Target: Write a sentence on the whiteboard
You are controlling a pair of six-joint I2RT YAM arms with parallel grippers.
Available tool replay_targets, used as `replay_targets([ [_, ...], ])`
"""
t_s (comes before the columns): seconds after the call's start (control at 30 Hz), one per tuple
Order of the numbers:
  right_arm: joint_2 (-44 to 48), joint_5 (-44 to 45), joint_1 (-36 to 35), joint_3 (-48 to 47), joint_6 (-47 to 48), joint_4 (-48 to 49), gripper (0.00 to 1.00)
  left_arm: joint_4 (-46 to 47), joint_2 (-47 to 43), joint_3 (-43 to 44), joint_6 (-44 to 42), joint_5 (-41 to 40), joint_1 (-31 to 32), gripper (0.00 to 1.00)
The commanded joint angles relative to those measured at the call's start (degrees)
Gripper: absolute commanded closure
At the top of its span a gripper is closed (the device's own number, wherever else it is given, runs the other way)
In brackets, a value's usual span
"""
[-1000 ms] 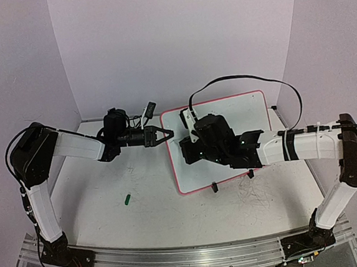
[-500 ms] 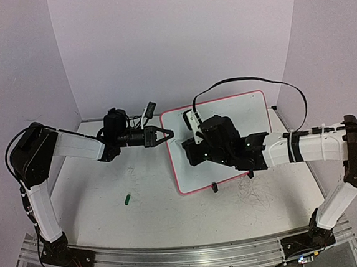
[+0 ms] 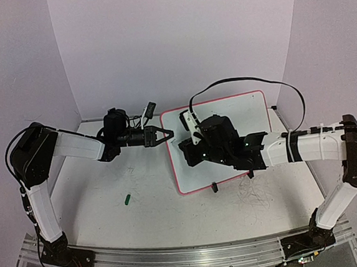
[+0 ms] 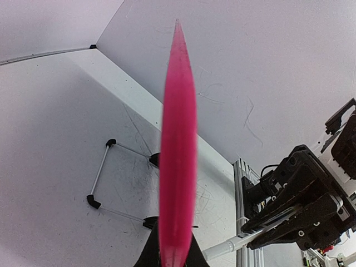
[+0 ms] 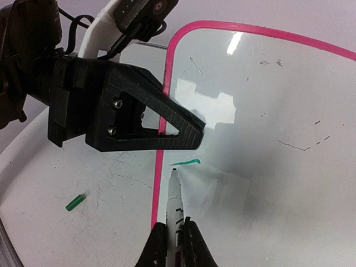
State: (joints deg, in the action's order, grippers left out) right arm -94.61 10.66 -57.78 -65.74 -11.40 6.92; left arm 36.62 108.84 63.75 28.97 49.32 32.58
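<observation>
The whiteboard (image 3: 240, 119), pink-framed, lies tilted on the table at centre right. My left gripper (image 3: 166, 133) is shut on its left edge; in the left wrist view the pink frame (image 4: 178, 139) runs up from between the jaws. My right gripper (image 3: 185, 150) hovers over the board's left part, shut on a white marker (image 5: 175, 197). The marker's tip is at the board surface, just below a short green stroke (image 5: 185, 162), the only writing of the sentence that shows. The left gripper's black finger (image 5: 139, 119) lies above that stroke.
A green marker cap (image 3: 127, 199) lies on the scuffed tabletop left of the board; it also shows in the right wrist view (image 5: 75, 202). The board's black clip feet (image 3: 214, 188) stick out at its near edge. Walls enclose the table on three sides.
My right gripper with the marker has shifted slightly left over the board's left part. The left arm and the board have not moved.
</observation>
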Motion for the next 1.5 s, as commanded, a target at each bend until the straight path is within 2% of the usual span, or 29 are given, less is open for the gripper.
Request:
replay_targets([
  [0.0, -1.22, 0.67, -0.03, -2.78, 0.32, 2.31, 1.0, 0.15, -1.35, 2.15, 1.09, 1.75, -0.32, 1.0],
  [0.6, -2.08, 2.95, 0.0, -2.87, -1.21, -0.05, 1.0, 0.13, -1.87, 2.21, 1.17, 1.89, -0.32, 1.0],
  [1.47, 0.62, 2.27, -0.39, 4.01, -5.99, -1.78, 1.0, 0.07, -2.09, 2.44, 1.26, 1.87, -0.32, 1.0],
])
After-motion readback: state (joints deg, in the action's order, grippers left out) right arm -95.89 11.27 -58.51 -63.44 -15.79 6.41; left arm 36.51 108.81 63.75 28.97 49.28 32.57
